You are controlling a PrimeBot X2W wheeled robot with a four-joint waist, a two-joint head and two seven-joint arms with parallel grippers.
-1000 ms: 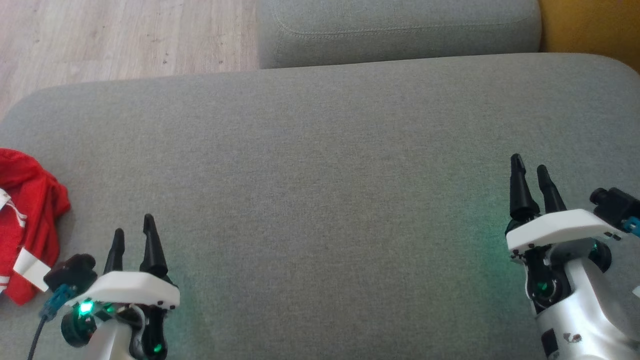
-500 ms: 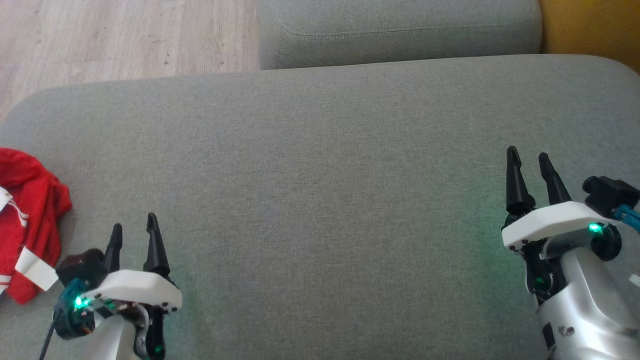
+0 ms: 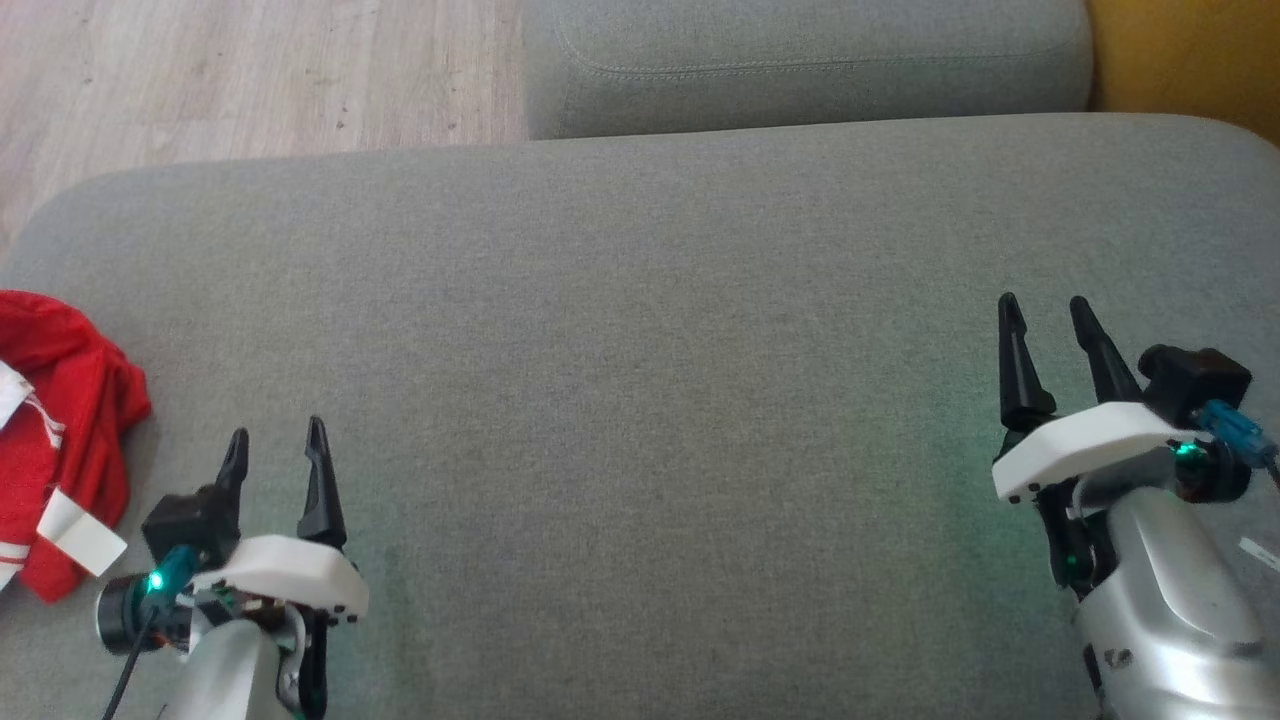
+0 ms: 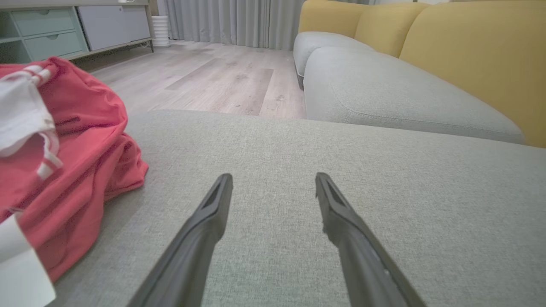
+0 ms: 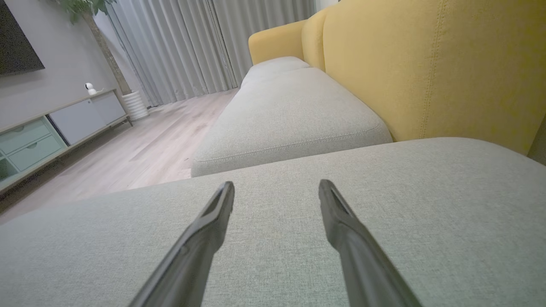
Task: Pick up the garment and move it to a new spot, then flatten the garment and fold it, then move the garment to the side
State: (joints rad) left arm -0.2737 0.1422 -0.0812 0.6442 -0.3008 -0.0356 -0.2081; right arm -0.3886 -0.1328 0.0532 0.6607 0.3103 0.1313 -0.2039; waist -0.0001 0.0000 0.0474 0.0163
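Note:
A red garment (image 3: 60, 440) with white trim lies crumpled at the far left edge of the grey sofa cushion (image 3: 640, 350). In the left wrist view the garment (image 4: 64, 170) bulks up at the left, beside the fingers and apart from them. My left gripper (image 3: 277, 448) hovers open over bare cushion just right of the garment, with nothing between its fingers (image 4: 213, 209). Over at the cushion's right side my right gripper (image 3: 1042, 308) also stands open and empty, its fingers (image 5: 337, 213) pointing across plain fabric.
A second grey cushion (image 3: 800, 60) lies beyond the far edge. Yellow sofa backrests (image 5: 426, 72) rise on the right. Wooden floor (image 3: 250, 70) shows at the upper left, with a low cabinet (image 4: 64, 30) and grey curtains (image 5: 192, 47) further off.
The left gripper has turned slightly and its fingers have spread a little in view. The right gripper has shifted a little left. The garment has not moved.

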